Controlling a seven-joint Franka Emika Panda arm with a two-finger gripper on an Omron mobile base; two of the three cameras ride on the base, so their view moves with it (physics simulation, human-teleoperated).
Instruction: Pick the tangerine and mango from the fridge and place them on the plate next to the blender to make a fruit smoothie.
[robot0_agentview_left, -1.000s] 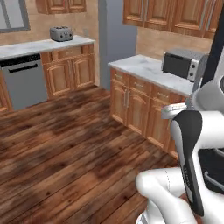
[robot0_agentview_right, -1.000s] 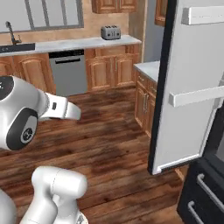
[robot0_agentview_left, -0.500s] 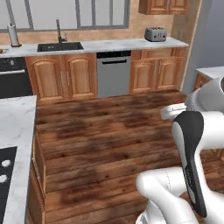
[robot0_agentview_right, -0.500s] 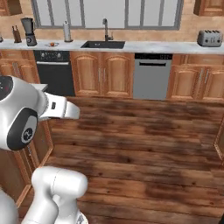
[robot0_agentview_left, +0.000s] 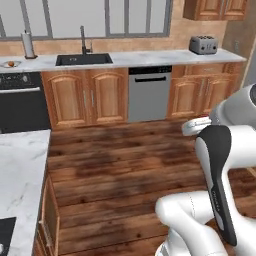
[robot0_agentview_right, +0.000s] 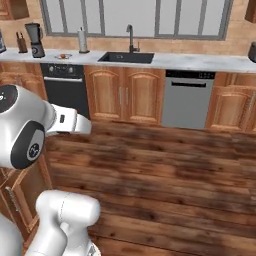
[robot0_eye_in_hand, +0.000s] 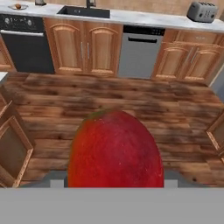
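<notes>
The mango (robot0_eye_in_hand: 114, 151), red with a little green at its top, looms close in the hand view. My gripper (robot0_eye_in_hand: 114, 179) is shut on it, and the fruit hides the fingertips. Far off on the back counter lies the pale plate (robot0_agentview_left: 6, 64) (robot0_agentview_right: 67, 56) (robot0_eye_in_hand: 12, 7). A small orange tangerine (robot0_agentview_left: 10, 63) (robot0_eye_in_hand: 17, 5) sits on it. The dark blender (robot0_agentview_right: 35, 40) stands to the left of the plate. The fridge is out of view.
Along the back wall run a black sink (robot0_agentview_left: 83, 59), a grey dishwasher (robot0_agentview_left: 149, 93), a black oven (robot0_agentview_left: 19, 101) and a toaster (robot0_agentview_left: 203, 44). A marble island counter (robot0_agentview_left: 17, 175) lies at the near left. Bare wooden floor (robot0_agentview_right: 165, 165) stretches between.
The whole picture has swept sideways as the base turned. The fridge and the microwave counter have left the views, and the sink wall with the blender and plate has come in.
</notes>
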